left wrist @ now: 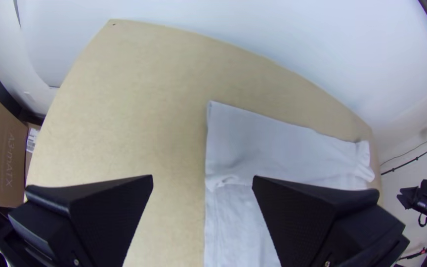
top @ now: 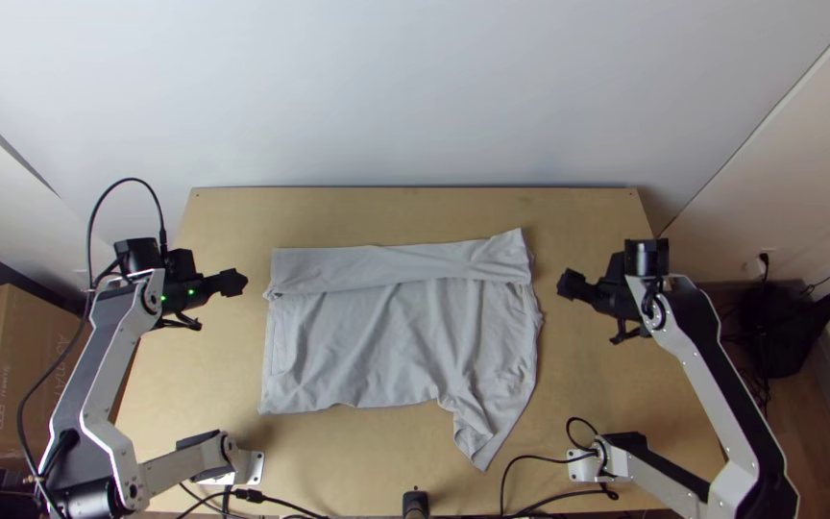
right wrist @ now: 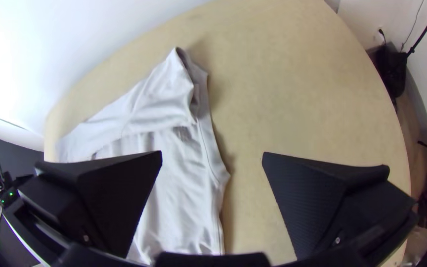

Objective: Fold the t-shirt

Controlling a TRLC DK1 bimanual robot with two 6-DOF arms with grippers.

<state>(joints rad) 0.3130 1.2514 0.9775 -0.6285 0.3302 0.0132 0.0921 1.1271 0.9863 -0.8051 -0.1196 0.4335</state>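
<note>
The light grey t-shirt [top: 396, 327] lies on the table with its far part folded over toward the near side as a long band; a sleeve-like corner sticks out at its near right. My left gripper [top: 232, 282] is above the table just left of the shirt, and my right gripper [top: 572, 284] is to the shirt's right. In the left wrist view my left gripper [left wrist: 202, 180] has its fingers wide apart over the shirt [left wrist: 268, 143] edge. The right wrist view has my right gripper [right wrist: 212, 155] likewise open, near the shirt's [right wrist: 174, 113] side edge.
Wooden table [top: 588, 216] surrounds the shirt, with a wall behind its far edge. Black cables [top: 549, 459] lie at the near edge by the right arm's base. A cardboard box [top: 26, 365] stands off the table's left side.
</note>
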